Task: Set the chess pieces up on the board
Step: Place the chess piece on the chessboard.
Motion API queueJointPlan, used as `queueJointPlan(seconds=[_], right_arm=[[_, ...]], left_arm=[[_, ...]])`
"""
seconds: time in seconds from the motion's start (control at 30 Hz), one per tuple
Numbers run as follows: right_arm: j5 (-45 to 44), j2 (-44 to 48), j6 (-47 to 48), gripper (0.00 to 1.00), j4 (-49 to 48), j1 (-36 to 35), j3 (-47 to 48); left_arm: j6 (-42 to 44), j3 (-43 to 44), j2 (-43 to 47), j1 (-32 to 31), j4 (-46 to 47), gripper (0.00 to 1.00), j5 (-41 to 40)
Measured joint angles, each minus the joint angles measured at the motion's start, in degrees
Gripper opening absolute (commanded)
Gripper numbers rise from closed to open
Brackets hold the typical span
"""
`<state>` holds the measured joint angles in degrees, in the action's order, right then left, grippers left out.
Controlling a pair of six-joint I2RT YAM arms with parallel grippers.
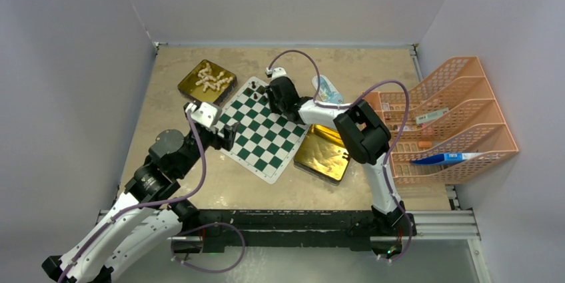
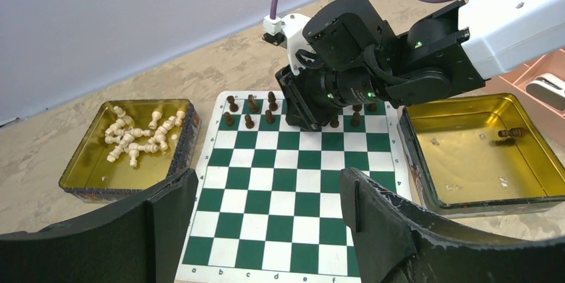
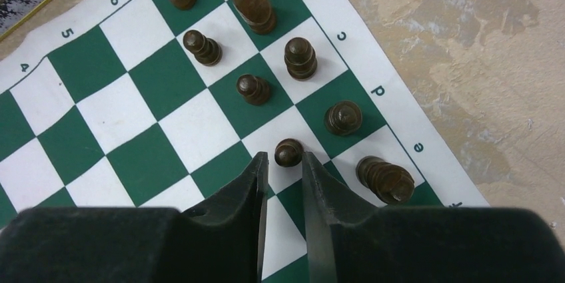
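The green-and-white board (image 1: 260, 138) lies mid-table. Several dark brown chess pieces (image 2: 250, 111) stand in its two far rows. My right gripper (image 1: 280, 96) hangs over that far edge. In the right wrist view its jaws (image 3: 283, 158) are a narrow gap apart around a dark pawn (image 3: 288, 152), which stands on a white square; a sliver of space shows beside the left finger. My left gripper (image 2: 266, 183) hovers open over the board's near left side (image 2: 286, 193), holding nothing. Cream pieces (image 2: 140, 135) lie heaped in the left gold tin (image 2: 80, 176).
A second gold tin (image 2: 466, 183) sits at the board's right with one dark piece (image 2: 512, 134) lying in it. An orange tiered paper rack (image 1: 460, 90) stands at the far right. A small packet (image 1: 328, 88) lies behind the right arm.
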<state>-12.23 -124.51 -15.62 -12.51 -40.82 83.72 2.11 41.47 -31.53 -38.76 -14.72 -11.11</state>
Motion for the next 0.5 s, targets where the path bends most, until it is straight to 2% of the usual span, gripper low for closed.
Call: queueJointPlan(seconds=[0.27, 0.5], right_arm=[[0.24, 0.00, -0.44, 0.37, 1.40, 0.00, 1.92], [0.83, 0.57, -1.42, 0.39, 4.48, 0.00, 2.49]], left_arm=[[0.00, 0.00, 0.22, 0.00, -0.04, 0.78, 0.02], [-0.02, 0.02, 0.13, 0.00, -0.63, 0.78, 0.28]])
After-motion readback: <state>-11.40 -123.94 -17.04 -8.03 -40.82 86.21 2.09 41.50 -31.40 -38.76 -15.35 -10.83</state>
